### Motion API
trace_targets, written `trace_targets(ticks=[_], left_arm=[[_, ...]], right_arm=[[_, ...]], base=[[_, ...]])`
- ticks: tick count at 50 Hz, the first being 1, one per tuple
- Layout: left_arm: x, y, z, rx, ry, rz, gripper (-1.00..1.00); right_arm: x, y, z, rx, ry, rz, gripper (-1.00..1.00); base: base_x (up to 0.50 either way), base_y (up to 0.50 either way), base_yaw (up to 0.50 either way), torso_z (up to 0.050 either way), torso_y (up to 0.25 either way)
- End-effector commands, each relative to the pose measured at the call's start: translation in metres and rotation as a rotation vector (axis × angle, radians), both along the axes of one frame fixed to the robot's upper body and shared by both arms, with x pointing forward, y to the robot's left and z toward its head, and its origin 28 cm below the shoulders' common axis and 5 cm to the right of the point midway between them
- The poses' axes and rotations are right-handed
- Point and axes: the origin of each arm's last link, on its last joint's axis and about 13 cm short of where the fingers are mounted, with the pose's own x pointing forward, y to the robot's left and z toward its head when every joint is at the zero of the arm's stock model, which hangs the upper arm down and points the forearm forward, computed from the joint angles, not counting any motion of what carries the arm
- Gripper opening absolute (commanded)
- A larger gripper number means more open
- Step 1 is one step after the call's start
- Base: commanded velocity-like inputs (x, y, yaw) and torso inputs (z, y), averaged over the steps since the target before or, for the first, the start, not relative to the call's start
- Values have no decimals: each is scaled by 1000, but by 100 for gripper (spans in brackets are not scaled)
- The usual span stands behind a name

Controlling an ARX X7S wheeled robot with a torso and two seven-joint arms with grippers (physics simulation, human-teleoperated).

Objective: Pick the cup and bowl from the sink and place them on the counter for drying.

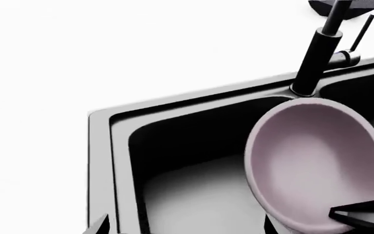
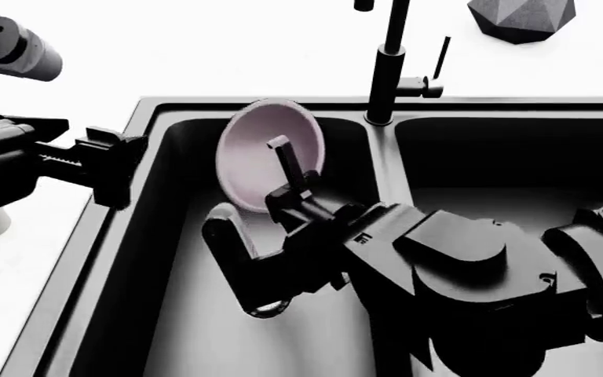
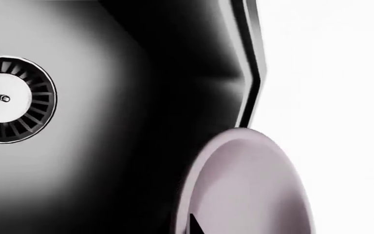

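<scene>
Bowl (image 2: 260,153) is held tilted on edge inside the left basin of the sink (image 2: 123,236), just beside the black faucet (image 2: 391,67); its open side is turned toward the robot. One finger of the right gripper (image 2: 249,188) is laid across the bowl's inside, the other sits outside the rim, so the jaws are clamped on the bowl's wall. In the right wrist view the pink rim (image 3: 245,185) is seen close to the basin wall, with the round drain strainer (image 3: 8,100) on the basin floor apart from it. Left gripper (image 2: 107,165) is parked above the counter (image 2: 176,47) at the sink's left edge; its jaw state cannot be told. A dark grey faceted planter (image 2: 521,20) stands on the counter behind the faucet. Cup is partly seen on the counter left of the sink.
</scene>
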Motion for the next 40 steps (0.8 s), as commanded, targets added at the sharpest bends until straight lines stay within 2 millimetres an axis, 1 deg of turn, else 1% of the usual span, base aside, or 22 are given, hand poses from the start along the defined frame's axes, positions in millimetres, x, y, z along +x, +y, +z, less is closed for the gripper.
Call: trace_targets(ticks=[1, 3, 6, 7, 9, 11, 13, 17, 21, 23, 24, 26, 33, 36, 37, 40], left_arm=[[9, -11, 2, -13, 35, -51, 100], [8, -10, 4, -16, 35, -53, 100], [11, -9, 15, -56, 29, -54, 100], [13, -11, 15, -54, 24, -51, 100], [17, -8, 23, -112, 33, -60, 100], [19, -10, 24, -123, 32, -70, 100], [21, -13, 27, -179, 39, -101, 100], [29, -15, 26, -200, 65, -126, 100], [38, -18, 21, -258, 146, -141, 100], [38, -18, 21, -258, 146, -141, 100], [44, -18, 12, -265, 193, -151, 100], [48, -19, 5, -261, 201, -143, 100], [54, -27, -6, -244, 227, -163, 100], [57, -27, -6, -247, 228, -168, 100], [57, -30, -6, -249, 225, -169, 100], [55, -30, -5, -245, 218, -181, 100]], right_arm=[[-18, -11, 14, 49, -154, 54, -100], [-19, -13, 7, 38, -145, 49, -100], [-18, -15, -1, 39, -122, 41, -100], [-18, -15, -2, 40, -121, 42, -100], [-19, -15, -5, 43, -117, 46, -100], [-19, -14, -6, 46, -118, 50, -100], [-18, -14, -9, 45, -126, 59, -100], [-22, -14, -11, 44, -156, 82, -100], [-25, -14, -9, 64, -183, 95, -100], [-25, -14, -9, 64, -183, 95, -100], [-25, -14, -10, 68, -200, 106, -100], [-27, -14, -9, 69, -215, 113, -100], [-34, -12, -2, 77, -251, 143, -100], [-36, -11, 0, 80, -250, 151, -100], [-36, -11, 1, 75, -247, 150, -100], [-37, -11, 6, 79, -251, 153, -100]], base=[[0, 0, 0, 0, 0], [0, 0, 0, 0, 0], [0, 0, 0, 0, 0], [0, 0, 0, 0, 0], [0, 0, 0, 0, 5], [0, 0, 0, 0, 0], [0, 0, 0, 0, 0], [0, 0, 0, 0, 0], [0, 0, 0, 0, 0], [0, 0, 0, 0, 0], [0, 0, 0, 0, 0], [0, 0, 0, 0, 0], [0, 0, 0, 0, 0], [0, 0, 0, 0, 0], [0, 0, 0, 0, 0], [0, 0, 0, 0, 3]])
